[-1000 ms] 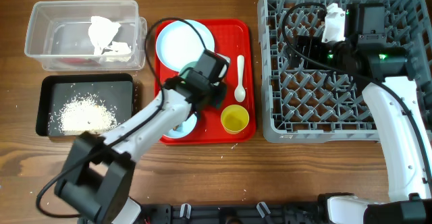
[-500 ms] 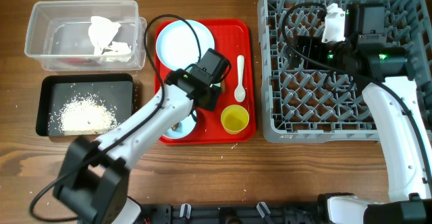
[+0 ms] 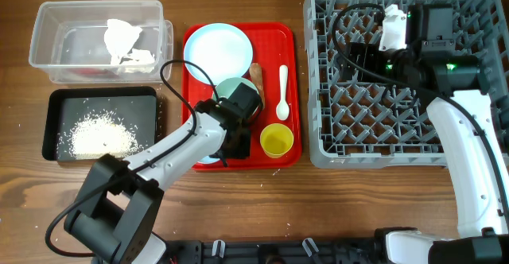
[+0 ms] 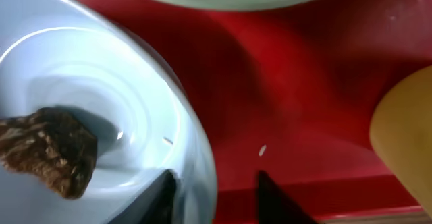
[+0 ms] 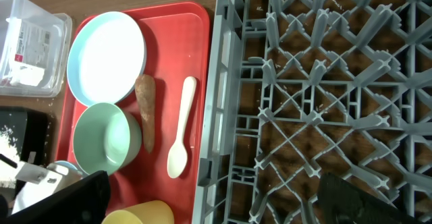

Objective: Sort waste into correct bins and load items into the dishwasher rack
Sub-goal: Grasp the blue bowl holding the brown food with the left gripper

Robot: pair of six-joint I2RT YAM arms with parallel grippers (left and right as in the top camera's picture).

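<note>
My left gripper [image 4: 216, 197] stands open astride the rim of the light-blue bowl [image 4: 81, 82]: one finger is inside against the wall, the other outside over the red tray [image 4: 290, 82]. A small brown lump [image 4: 50, 150] lies in that bowl. Overhead, the left gripper [image 3: 229, 146] hides most of the bowl at the tray's front. Behind it sit the mint bowl [image 3: 237, 91], the plate [image 3: 217, 51], the food stick [image 3: 255, 75] and the spoon [image 3: 283, 91]; the yellow cup [image 3: 276, 140] is to its right. My right gripper [image 5: 216, 200] hangs open and empty over the dishwasher rack [image 3: 398, 113].
The clear tub [image 3: 99, 13] at the back left holds a crumpled napkin [image 3: 123, 41]. In front of it the black tray [image 3: 103, 97] holds white crumbs [image 3: 99, 135]. The rack's left wall stands close to the red tray's right edge.
My left gripper has moved from over the mint bowl toward the tray's front and opened over the light-blue bowl's rim. The mint bowl now shows. The right arm has not moved.
</note>
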